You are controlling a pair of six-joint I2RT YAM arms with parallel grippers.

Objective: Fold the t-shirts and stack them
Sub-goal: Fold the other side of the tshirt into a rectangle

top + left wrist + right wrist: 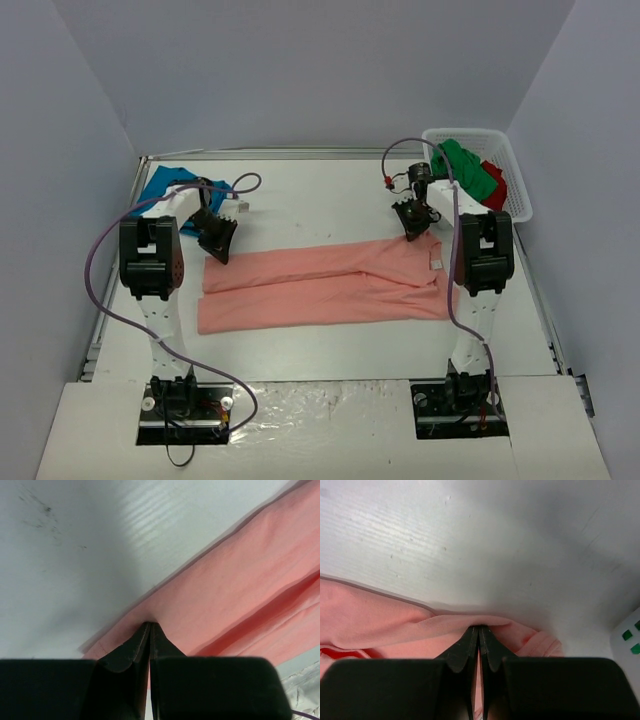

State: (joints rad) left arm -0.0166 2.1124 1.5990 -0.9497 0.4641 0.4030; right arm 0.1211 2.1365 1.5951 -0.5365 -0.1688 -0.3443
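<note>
A salmon-pink t-shirt lies folded lengthwise across the middle of the table. My left gripper is shut on its far left edge; the left wrist view shows the jaws pinching the pink cloth. My right gripper is shut on its far right edge; the right wrist view shows the jaws pinching a fold of the pink cloth. A teal-blue t-shirt lies at the far left. Green and red t-shirts sit in the basket.
A white plastic mesh basket stands at the far right corner; its edge shows in the right wrist view. Grey walls enclose the table on three sides. Purple cables loop from both arms.
</note>
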